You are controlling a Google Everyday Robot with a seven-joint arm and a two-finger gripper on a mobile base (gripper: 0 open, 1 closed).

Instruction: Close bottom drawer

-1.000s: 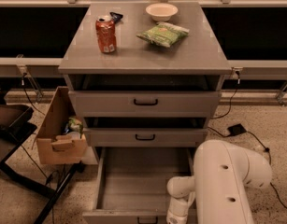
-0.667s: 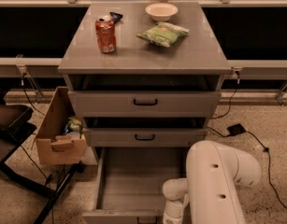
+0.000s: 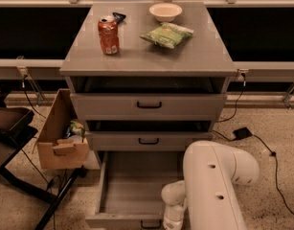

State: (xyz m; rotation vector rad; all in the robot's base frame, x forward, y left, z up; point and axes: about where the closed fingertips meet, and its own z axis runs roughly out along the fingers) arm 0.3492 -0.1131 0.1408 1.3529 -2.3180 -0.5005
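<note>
Speckled floor point(image 3: 261, 190) spread beneath a grey desk point(image 3: 151, 63) that carried a red can point(image 3: 108, 35), a pale bowl point(image 3: 165, 12) and a green bag point(image 3: 166, 35) on its top. Its top drawer point(image 3: 185, 107) and middle drawer point(image 3: 118, 140) each stood slightly out. Below them the bottom drawer point(image 3: 132, 190) was pulled far out toward me, with its small black handle point(image 3: 150, 224) at the lower edge of view. My white arm point(image 3: 213, 186) filled the lower right, and my tool point(image 3: 173, 222) hung just right of that handle, at the drawer's front. Whether it was clenched or released I could not tell. An open cardboard box point(image 3: 55, 138) sat left of the desk, and a black cable point(image 3: 276, 164) lay on the right.
</note>
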